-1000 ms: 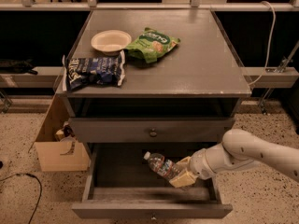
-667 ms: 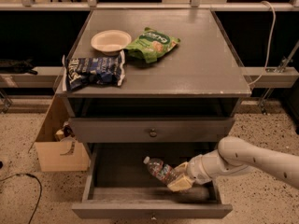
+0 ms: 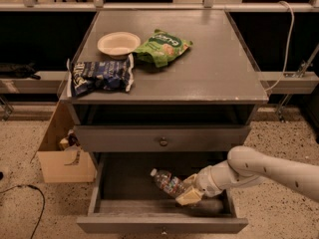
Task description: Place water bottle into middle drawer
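Note:
The water bottle [image 3: 167,182], clear plastic with a white cap pointing up-left, is inside the open middle drawer [image 3: 162,225], tilted with its cap end raised. My gripper [image 3: 185,193] reaches into the drawer from the right and is shut on the bottle's lower end. The white arm [image 3: 269,171] comes in from the right edge. The upper knobbed drawer [image 3: 163,138] is closed.
On the cabinet top [image 3: 219,68] lie a white bowl [image 3: 118,44], a green snack bag [image 3: 162,46] and a dark blue chip bag [image 3: 101,75]. A cardboard box [image 3: 62,156] stands on the floor left of the cabinet. A cable [image 3: 25,203] lies at bottom left.
My gripper and the bottle have moved a little lower and to the left inside the drawer. The arm has dropped slightly with them.

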